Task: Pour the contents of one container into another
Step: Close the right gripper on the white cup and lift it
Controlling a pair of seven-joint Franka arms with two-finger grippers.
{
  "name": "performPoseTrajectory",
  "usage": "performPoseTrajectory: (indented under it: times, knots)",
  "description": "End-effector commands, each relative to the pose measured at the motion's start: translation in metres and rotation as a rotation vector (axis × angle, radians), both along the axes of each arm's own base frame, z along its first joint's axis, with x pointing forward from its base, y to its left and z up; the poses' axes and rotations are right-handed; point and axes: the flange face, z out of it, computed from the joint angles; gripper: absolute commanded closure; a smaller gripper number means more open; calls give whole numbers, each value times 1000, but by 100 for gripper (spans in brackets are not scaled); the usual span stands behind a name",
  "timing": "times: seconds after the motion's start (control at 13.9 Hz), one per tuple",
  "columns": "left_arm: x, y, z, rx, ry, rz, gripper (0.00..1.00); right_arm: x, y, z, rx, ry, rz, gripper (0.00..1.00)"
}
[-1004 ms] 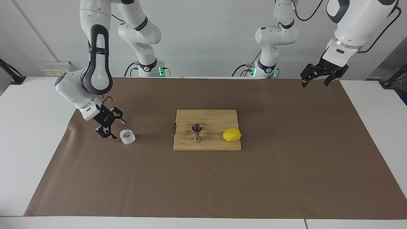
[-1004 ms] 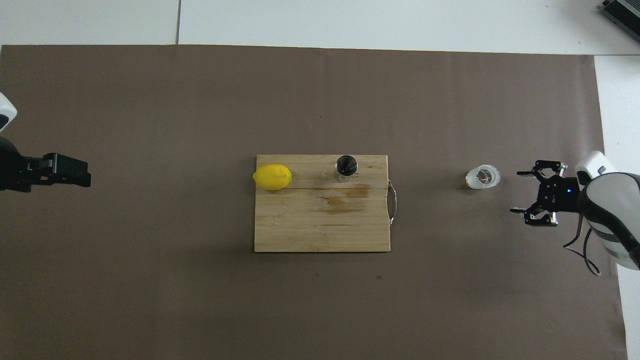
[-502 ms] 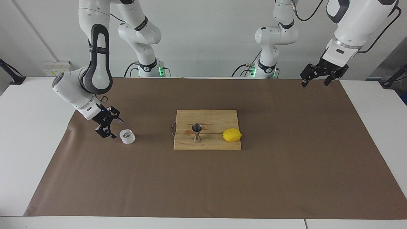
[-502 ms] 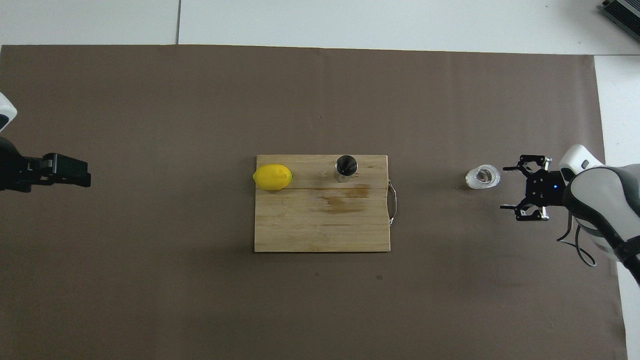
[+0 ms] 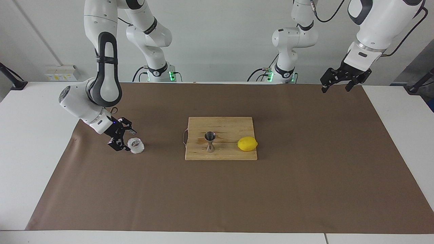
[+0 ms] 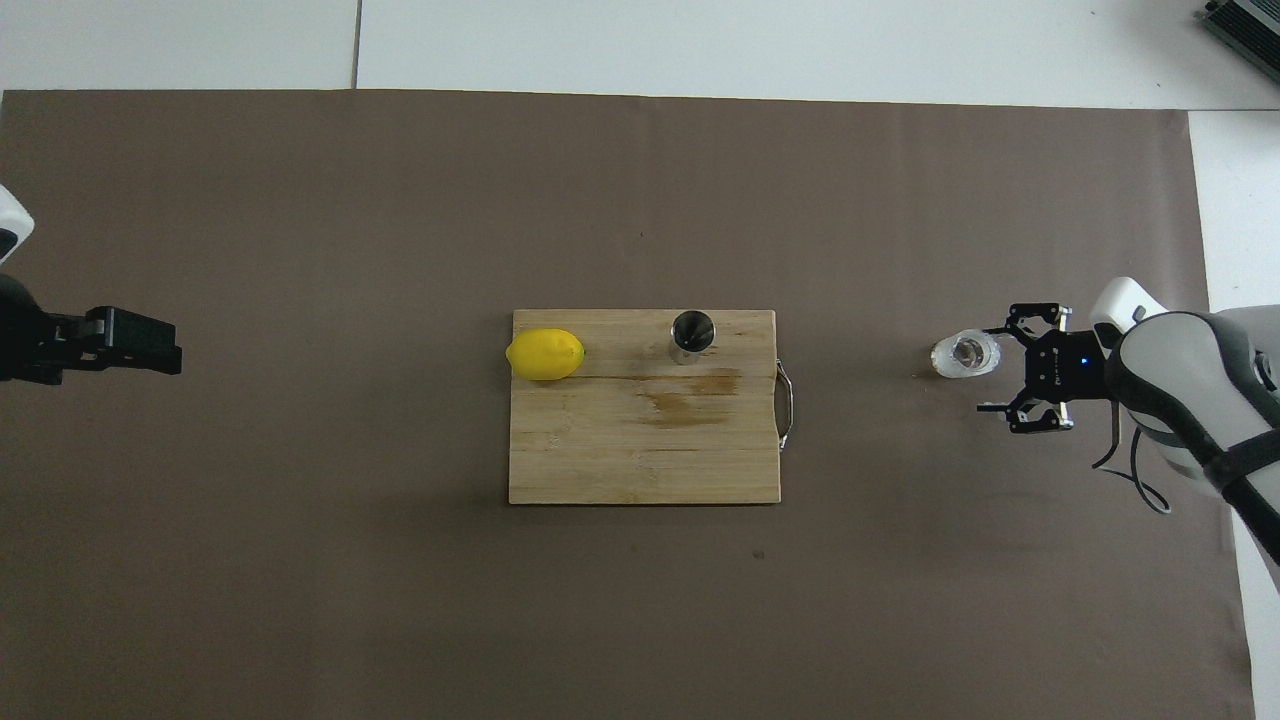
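Note:
The squat clear glass cup (image 5: 136, 145) stands on the brown mat toward the right arm's end of the table; it also shows in the overhead view (image 6: 966, 354). My right gripper (image 5: 124, 139) is open and low, right beside the cup on the side away from the board, with its fingers apart from the glass; the overhead view shows it too (image 6: 990, 368). The steel jigger (image 5: 210, 141) stands upright on the wooden board (image 5: 230, 127), and the overhead view shows its open mouth (image 6: 692, 334). My left gripper (image 5: 335, 88) is open and waits high over the left arm's end of the mat.
A yellow lemon (image 5: 247, 143) lies on the board beside the jigger, toward the left arm's end. The board (image 6: 640, 450) has a metal handle (image 6: 788, 404) on the edge facing the cup. Brown mat (image 6: 640, 620) covers the table.
My right gripper has moved in toward the glass cup, from a short gap to right beside it. The cup, jigger, lemon and left arm have not moved.

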Motion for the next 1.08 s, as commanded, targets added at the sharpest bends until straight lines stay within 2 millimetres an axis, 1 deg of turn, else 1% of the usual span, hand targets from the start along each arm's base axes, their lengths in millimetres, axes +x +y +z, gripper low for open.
performPoseTrajectory:
  times: [0.0,0.14,0.22,0.43,0.57,0.65,0.79,0.86,1.0]
  knots:
    - [-6,3,3,16,4,2,0,8,-2,-1,27,-7,12,0]
    - [-6,3,3,16,6,2,0,8,1,-11,45,4,5,0]
    - [-6,3,3,16,4,2,0,10,6,-11,58,-5,11,0]
    - [-6,3,3,16,4,2,0,12,12,-12,70,-8,16,0]
    - [-6,3,3,16,6,2,0,12,13,-12,75,-8,13,0]
    - [-6,3,3,16,4,2,0,12,13,-12,75,-8,13,9]
    - [-6,3,3,16,6,2,0,13,13,-11,74,-9,11,59]
    - [-6,3,3,16,4,2,0,14,13,-9,74,-13,9,78]
    - [-6,3,3,16,4,2,0,17,17,-3,77,-22,1,93]
